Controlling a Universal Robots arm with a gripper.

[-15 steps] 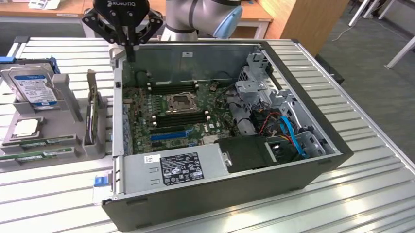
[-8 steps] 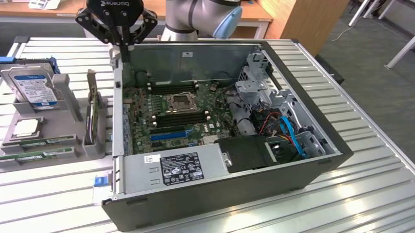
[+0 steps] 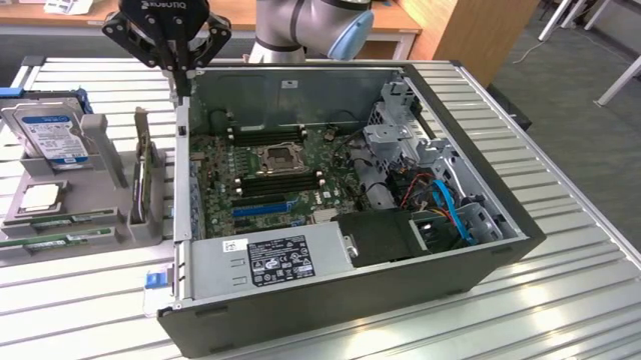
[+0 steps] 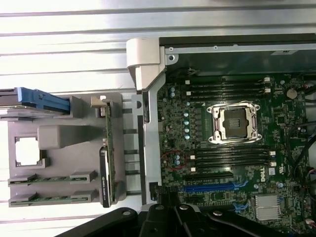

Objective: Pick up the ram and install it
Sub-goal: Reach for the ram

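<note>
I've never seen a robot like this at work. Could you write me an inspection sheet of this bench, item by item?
Surface: slatted metal table, carrying an open computer case and a grey holder.
Job's things: one ram stick and another beside it lie in the holder; the memory slots on the motherboard look empty.
Clutter: hard drive, processor chip and expansion card standing on edge, all in the holder.
Grippers: gripper shut, holding nothing, over the case wall next to the holder.
Cables: blue cables inside the case.
Surroundings: wooden furniture and carpeted floor.
</note>
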